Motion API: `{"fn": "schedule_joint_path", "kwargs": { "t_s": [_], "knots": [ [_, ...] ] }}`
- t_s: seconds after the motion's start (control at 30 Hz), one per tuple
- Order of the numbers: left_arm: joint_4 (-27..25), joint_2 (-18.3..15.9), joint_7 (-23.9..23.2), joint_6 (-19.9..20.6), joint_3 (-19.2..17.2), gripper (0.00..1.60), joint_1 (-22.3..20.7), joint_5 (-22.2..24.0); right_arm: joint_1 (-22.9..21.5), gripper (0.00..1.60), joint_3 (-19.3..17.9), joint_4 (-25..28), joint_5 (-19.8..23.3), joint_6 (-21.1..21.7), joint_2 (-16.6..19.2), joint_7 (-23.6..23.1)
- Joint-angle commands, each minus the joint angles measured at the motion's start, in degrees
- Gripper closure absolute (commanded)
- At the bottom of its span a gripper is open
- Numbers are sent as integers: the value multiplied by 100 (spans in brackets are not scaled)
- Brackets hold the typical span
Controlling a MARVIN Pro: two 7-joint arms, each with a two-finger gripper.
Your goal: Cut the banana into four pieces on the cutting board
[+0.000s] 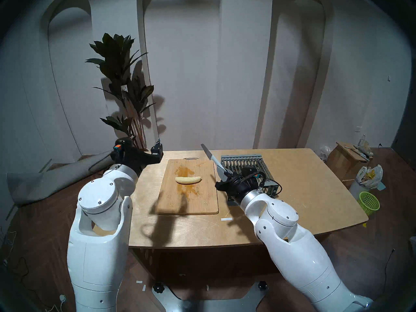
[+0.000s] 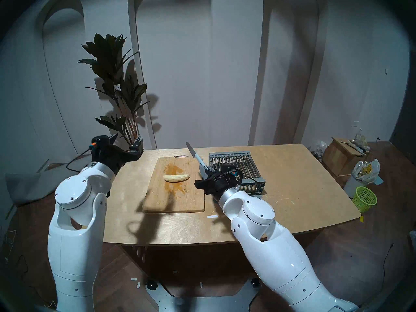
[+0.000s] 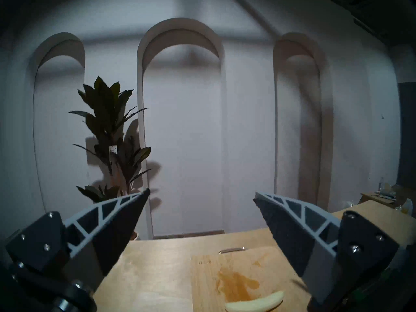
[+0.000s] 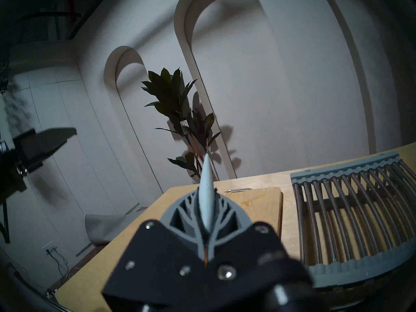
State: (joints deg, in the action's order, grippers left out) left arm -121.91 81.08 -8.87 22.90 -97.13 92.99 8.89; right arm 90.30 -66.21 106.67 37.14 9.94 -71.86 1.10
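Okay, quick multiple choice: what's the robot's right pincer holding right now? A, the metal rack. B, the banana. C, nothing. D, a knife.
D: the right pincer is shut on the knife, whose blade angles up over the cutting board; the banana lies whole on it.

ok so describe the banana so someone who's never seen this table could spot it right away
Start at the light wooden table and find the big bamboo cutting board left of the grey slatted rack. The banana lies across the board's middle, beside an orange-brown stain. It is the only pale cream, curved, peeled thing there, whole and uncut.
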Motion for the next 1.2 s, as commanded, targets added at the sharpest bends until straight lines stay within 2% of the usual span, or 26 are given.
{"fn": "schedule_joint_path", "kwargs": {
  "t_s": [0.0,0.03,0.07,0.13,0.2,0.23,0.27,0.4,0.47,0.7,0.97,1.17],
  "knots": [
    [164,-560,-601,-29,-395,0,-683,405,-57,160,32,52,-92,-186,8,-108],
    [199,-615,-653,-25,-475,0,-623,454,-59,160,43,48,-105,-181,12,-111],
    [476,-749,-858,43,-607,0,-841,582,-69,160,64,33,-143,-193,21,-125],
    [515,-796,-935,15,-672,0,-779,616,-72,160,69,28,-153,-199,21,-130],
    [833,-996,-1185,62,-765,0,-1031,748,-82,160,86,13,-196,-216,28,-140],
    [785,-935,-1196,8,-811,0,-900,731,-87,160,92,4,-201,-210,27,-141],
    [975,-1129,-1389,30,-835,0,-1077,816,-94,160,102,-9,-227,-216,32,-145],
    [1262,-1325,-1753,-13,-895,0,-1228,882,-117,160,156,-69,-298,-211,32,-155],
    [1545,-1556,-2114,-47,-830,0,-1415,897,-152,160,221,-128,-380,-209,23,-167],
    [1800,-1847,-2751,-128,-630,0,-1698,1162,-223,160,339,-238,-506,-211,-6,-185],
    [1843,-1982,-3512,-195,-334,0,-2089,1562,-305,160,501,-364,-656,-210,-42,-205],
    [2173,-2166,-4052,-299,-67,0,-2423,1744,-391,160,600,-446,-796,-254,-57,-211]
  ]
}}
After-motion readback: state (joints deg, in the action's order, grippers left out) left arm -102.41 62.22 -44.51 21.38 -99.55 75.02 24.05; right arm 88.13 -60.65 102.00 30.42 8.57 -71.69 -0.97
